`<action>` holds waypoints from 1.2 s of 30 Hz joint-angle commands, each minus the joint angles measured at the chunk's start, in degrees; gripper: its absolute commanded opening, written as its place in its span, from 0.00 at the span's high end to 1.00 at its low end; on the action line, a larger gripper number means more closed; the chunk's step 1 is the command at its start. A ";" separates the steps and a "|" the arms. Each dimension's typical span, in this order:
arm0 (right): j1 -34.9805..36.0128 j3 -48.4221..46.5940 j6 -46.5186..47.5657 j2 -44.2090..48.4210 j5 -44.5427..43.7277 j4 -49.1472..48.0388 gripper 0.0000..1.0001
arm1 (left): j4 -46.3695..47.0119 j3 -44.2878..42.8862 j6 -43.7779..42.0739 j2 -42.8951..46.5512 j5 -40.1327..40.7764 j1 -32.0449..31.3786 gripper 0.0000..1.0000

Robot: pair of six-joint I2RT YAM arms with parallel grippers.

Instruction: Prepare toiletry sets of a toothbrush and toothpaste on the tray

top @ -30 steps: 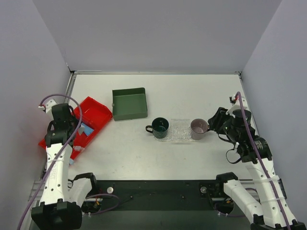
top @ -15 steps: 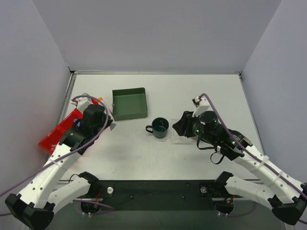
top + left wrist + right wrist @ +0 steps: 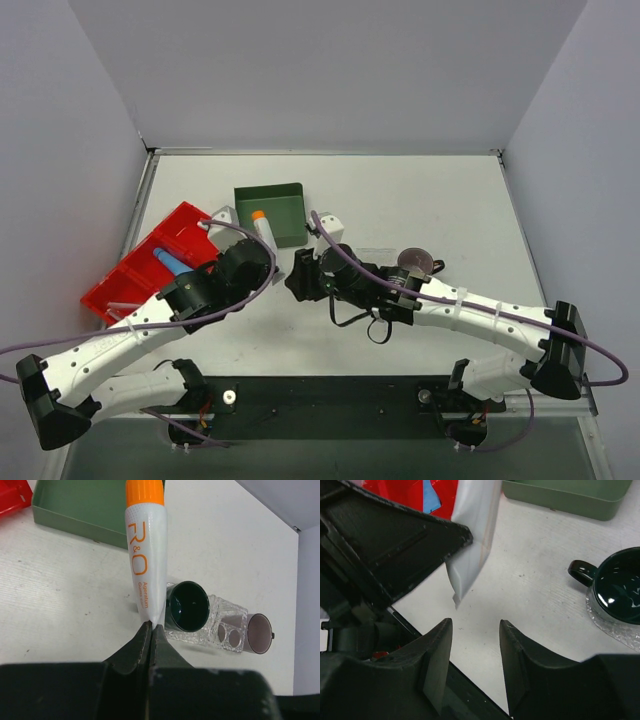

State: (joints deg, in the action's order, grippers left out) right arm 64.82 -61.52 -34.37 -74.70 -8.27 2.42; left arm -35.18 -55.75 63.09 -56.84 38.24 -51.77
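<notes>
My left gripper (image 3: 151,626) is pinched fully together on the flat crimped tail of the toothpaste tube (image 3: 146,555). It is a white tube with an orange cap and orange "R&O" lettering, and it sticks straight out ahead of the fingertips with the cap end farthest from them. Past the cap and off to the left of this gripper lies the dark green box (image 3: 75,505). Ahead of the fingertips and to their right sits the clear tray (image 3: 227,617), with a dark green mug (image 3: 187,605) on its nearer end and a mauve cup (image 3: 260,632) at the other end. My right gripper (image 3: 475,627) is partly open with nothing in it. The tube's tail hangs just ahead of the gap, closer to the left-hand finger (no contact, as far as I can judge). The mug is ahead of this gripper to the right. From overhead the two grippers sit close together, and the red bin (image 3: 135,275) lies back and to the left of the left gripper with a light-blue tube (image 3: 168,262) inside.
</notes>
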 commanded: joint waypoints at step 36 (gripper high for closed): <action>0.14 -1.16 6.33 -2.48 -5.17 -6.28 1.00 | 8.37 2.74 10.04 0.50 4.57 -8.44 1.00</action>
State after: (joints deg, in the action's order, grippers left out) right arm 65.34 -63.31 -29.89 -78.65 -10.28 0.21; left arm -31.00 -53.15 72.93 -57.34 44.77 -59.18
